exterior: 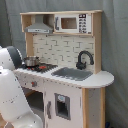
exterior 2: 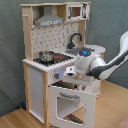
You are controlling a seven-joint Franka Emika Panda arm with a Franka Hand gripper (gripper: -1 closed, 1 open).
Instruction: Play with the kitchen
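Observation:
The kitchen (exterior: 70, 75) is a tall white and light-wood toy with a grey hood (exterior: 40, 27), a small microwave (exterior: 74, 23), a black faucet (exterior: 84, 59), a grey sink (exterior: 72, 74) and a stovetop (exterior: 44, 67) that carries a small metal pot (exterior: 31, 61). In the second exterior view the kitchen (exterior 2: 50, 55) stands at the left and its windowed oven door (exterior 2: 70, 102) hangs tilted open. My gripper (exterior 2: 74, 76) hovers just above that door's top edge, close under the counter front. In the first exterior view only the white arm (exterior: 12, 95) shows, and the gripper is hidden.
A grey curtain (exterior: 115, 60) hangs behind the kitchen. The floor (exterior 2: 15, 117) is wooden. My arm reaches in from the second exterior view's right (exterior 2: 117, 55).

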